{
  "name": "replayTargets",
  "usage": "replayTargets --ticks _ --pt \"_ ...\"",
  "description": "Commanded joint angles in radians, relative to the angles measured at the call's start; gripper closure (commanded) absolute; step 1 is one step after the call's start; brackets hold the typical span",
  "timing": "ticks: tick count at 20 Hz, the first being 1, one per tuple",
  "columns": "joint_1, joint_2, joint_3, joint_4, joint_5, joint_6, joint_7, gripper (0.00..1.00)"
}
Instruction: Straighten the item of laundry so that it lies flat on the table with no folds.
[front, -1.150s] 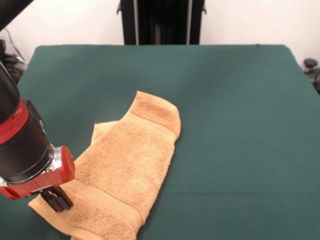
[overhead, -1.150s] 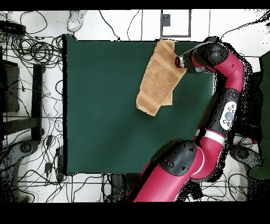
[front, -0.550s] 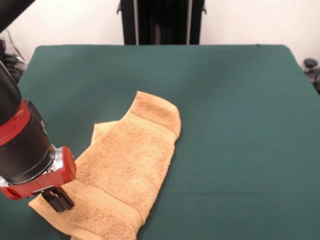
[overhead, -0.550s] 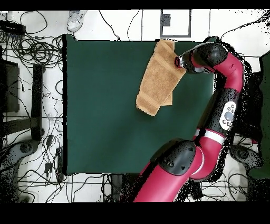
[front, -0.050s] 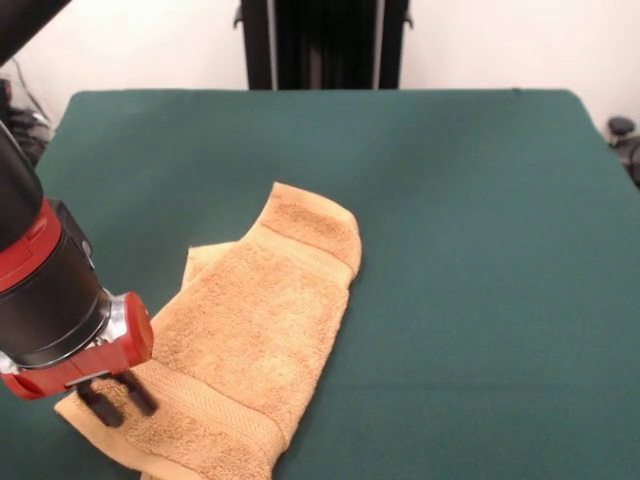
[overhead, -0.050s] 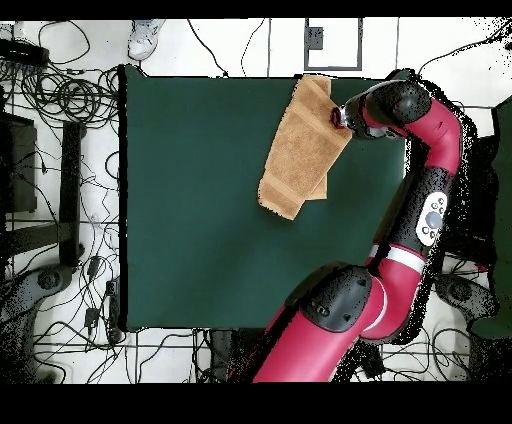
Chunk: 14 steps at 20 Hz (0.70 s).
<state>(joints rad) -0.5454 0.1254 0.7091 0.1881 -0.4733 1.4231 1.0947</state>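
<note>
The item of laundry (front, -0.050s: 260, 320) is a tan-orange towel, folded over on itself in a long slanted strip, with a second layer peeking out at its left edge. It lies on the left half of the green table (front, -0.050s: 480, 250), and its near end reaches the table's front edge. My gripper (front, -0.050s: 125, 408) stands open over the towel's near-left corner, its two black fingers spread apart on or just above the cloth. In the overhead view the towel (overhead, -0.050s: 298, 150) lies at the table's (overhead, -0.050s: 200, 200) top right, with the gripper (overhead, -0.050s: 336, 118) at its right edge.
The arm's red and black wrist (front, -0.050s: 50, 300) fills the left edge of the front view. A black column (front, -0.050s: 322, 45) stands behind the table. Cables (overhead, -0.050s: 60, 100) cover the floor around the table, and a shoe (overhead, -0.050s: 145, 38) shows at the top.
The gripper's fingers, together before, have spread apart over the towel's corner. The towel and the arm have barely moved.
</note>
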Motion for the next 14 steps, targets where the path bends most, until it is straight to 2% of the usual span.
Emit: replayTargets --ticks 1,7,8,14 --pt "0.045 0.007 0.016 0.133 -0.025 0.009 0.105 0.00" --pt "0.044 0.010 0.019 0.133 -0.014 0.013 0.112 0.00" --pt "0.040 0.009 0.022 0.148 0.016 -0.031 0.116 0.00" --pt "0.042 0.001 0.012 0.165 0.038 -0.021 0.132 0.00"
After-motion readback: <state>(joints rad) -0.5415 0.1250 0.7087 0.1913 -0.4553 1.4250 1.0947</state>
